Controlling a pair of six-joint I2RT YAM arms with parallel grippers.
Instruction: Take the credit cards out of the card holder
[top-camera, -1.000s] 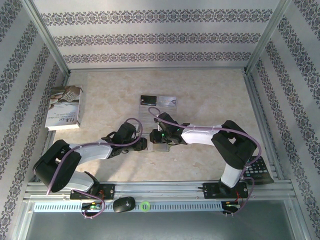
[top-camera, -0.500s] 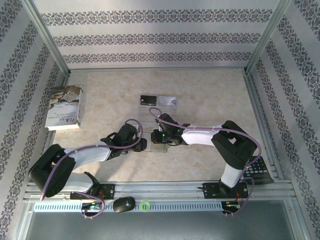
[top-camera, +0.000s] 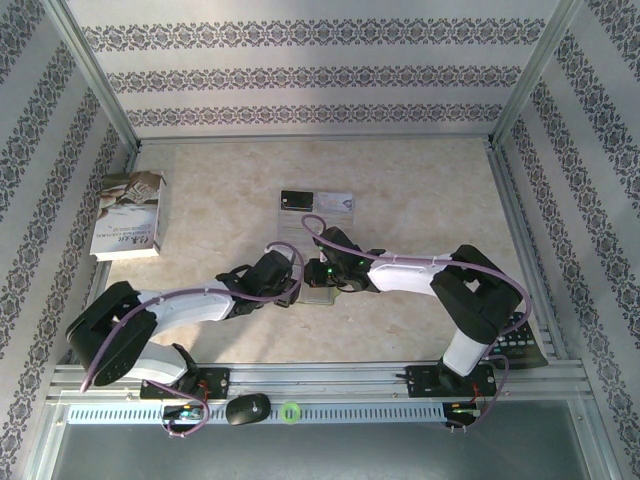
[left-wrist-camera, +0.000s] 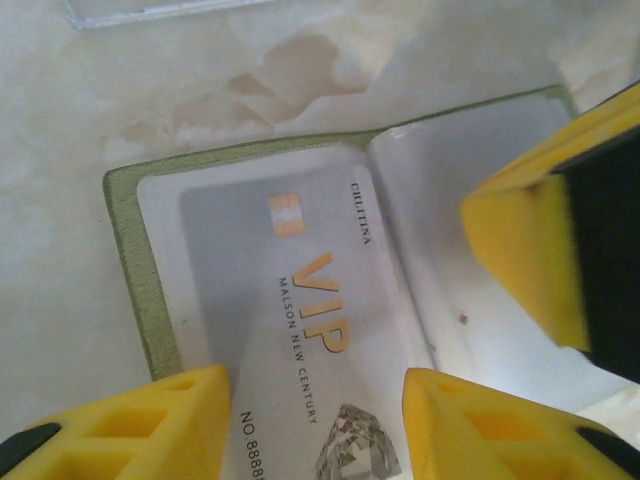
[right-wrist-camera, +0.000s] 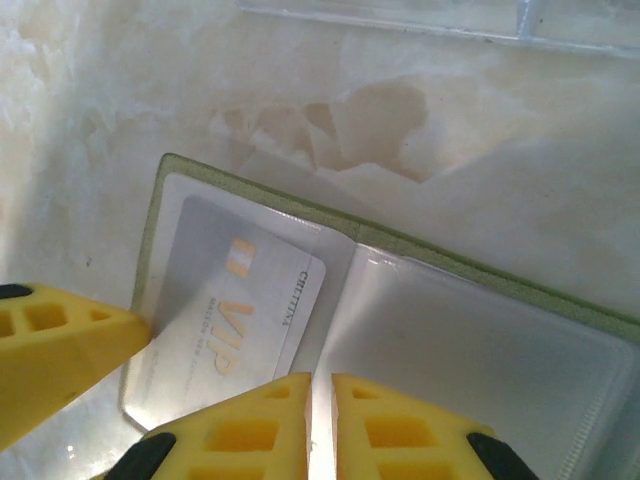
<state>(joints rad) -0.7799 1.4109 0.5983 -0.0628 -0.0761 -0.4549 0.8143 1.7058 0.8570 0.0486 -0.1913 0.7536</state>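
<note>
Card holder (left-wrist-camera: 125, 260) lies open and flat on the table (top-camera: 420, 200) between the two wrists, near the table's middle, grey pockets up and green rim showing. One pale VIP card (left-wrist-camera: 290, 290) sits in its left pocket under the clear window. A black card (top-camera: 294, 200) and a silvery card (top-camera: 336, 202) lie farther back on the clear sheet (top-camera: 290, 228), well apart from the holder, so I judge this the last card to come out. Left gripper (left-wrist-camera: 315, 425) hovers low over the card's near end with fingers (left-wrist-camera: 150, 425) spread to either side of it, pinching nothing. Right gripper (right-wrist-camera: 320, 420) has its fingers (right-wrist-camera: 240, 430) pressed almost together with nothing visible between them, tips set at the holder's fold, apparently pinning it down. Step in hand: lining up on the pocketed card. Next move calls for getting a fingertip onto the card's free edge and sliding it out of the pocket mouth while the fold is held — the window plastic looks slick, so slipping is likely.
</note>
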